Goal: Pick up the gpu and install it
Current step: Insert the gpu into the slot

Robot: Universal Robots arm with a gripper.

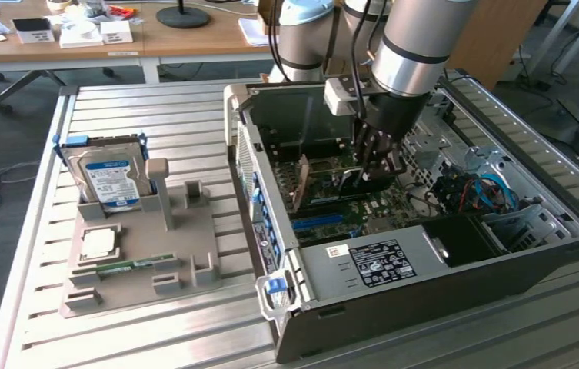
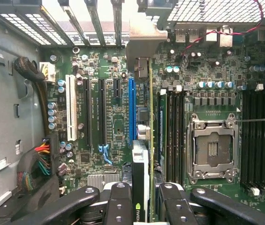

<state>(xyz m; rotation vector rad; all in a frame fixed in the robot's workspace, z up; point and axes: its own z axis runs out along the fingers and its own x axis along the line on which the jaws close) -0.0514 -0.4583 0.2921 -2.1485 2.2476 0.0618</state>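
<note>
The gpu (image 2: 142, 164) is seen edge-on in the wrist view, a thin green card with a black and grey cooler. Its silver bracket (image 2: 142, 44) sits against the rear slot openings of the computer case. My gripper (image 2: 143, 191) is shut on the gpu, one black finger (image 2: 119, 199) on each face. The card stands upright over the motherboard (image 2: 99, 70), right beside the blue slot (image 2: 131, 110); I cannot tell whether it is seated. In the exterior view my gripper (image 1: 371, 171) reaches down into the open case (image 1: 423, 284), with the gpu (image 1: 307, 184) below it.
The CPU socket (image 2: 212, 150) and black memory slots (image 2: 256, 136) lie beside the card, and a cable bundle (image 2: 39, 164) on the other side. Outside the case, a grey fixture (image 1: 181, 246) holds a hard drive (image 1: 110, 181), a chip (image 1: 98, 244) and a memory stick (image 1: 135, 265).
</note>
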